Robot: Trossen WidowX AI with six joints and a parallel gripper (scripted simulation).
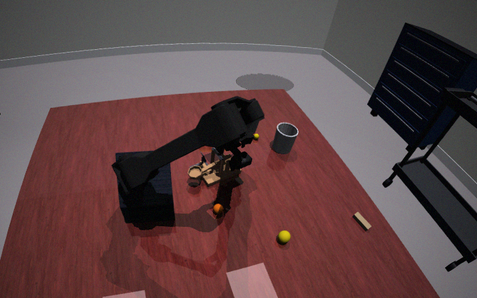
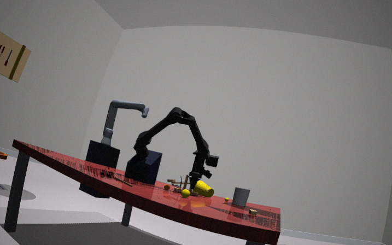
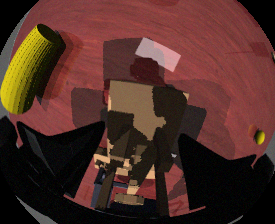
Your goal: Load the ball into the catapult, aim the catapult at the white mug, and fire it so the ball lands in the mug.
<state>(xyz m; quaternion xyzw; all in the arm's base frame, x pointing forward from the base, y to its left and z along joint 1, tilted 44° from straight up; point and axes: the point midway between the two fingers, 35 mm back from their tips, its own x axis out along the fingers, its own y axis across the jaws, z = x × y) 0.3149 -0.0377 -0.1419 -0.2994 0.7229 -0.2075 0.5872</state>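
The wooden catapult (image 1: 212,178) (image 2: 177,189) (image 3: 133,102) stands on the table in front of the arm's base. Its cup (image 1: 195,171) looks empty and points toward the base. My gripper (image 2: 193,187) (image 3: 143,132) is low over the catapult, open, with one finger on each side of the wooden body; the left finger is close to it in the wrist view. Contact cannot be told. The orange ball (image 1: 217,208) (image 2: 167,187) lies on the table beside the catapult. The pale mug (image 1: 284,138) (image 2: 240,196) stands upright beyond the catapult.
A larger yellow ball (image 1: 283,237) (image 2: 185,193) (image 3: 259,137) and a wooden block (image 1: 361,221) (image 2: 252,211) lie on the table. A small yellow ball (image 1: 256,136) (image 2: 226,199) lies near the mug. A yellow cylinder (image 2: 203,188) (image 3: 25,75) lies tipped beside the catapult.
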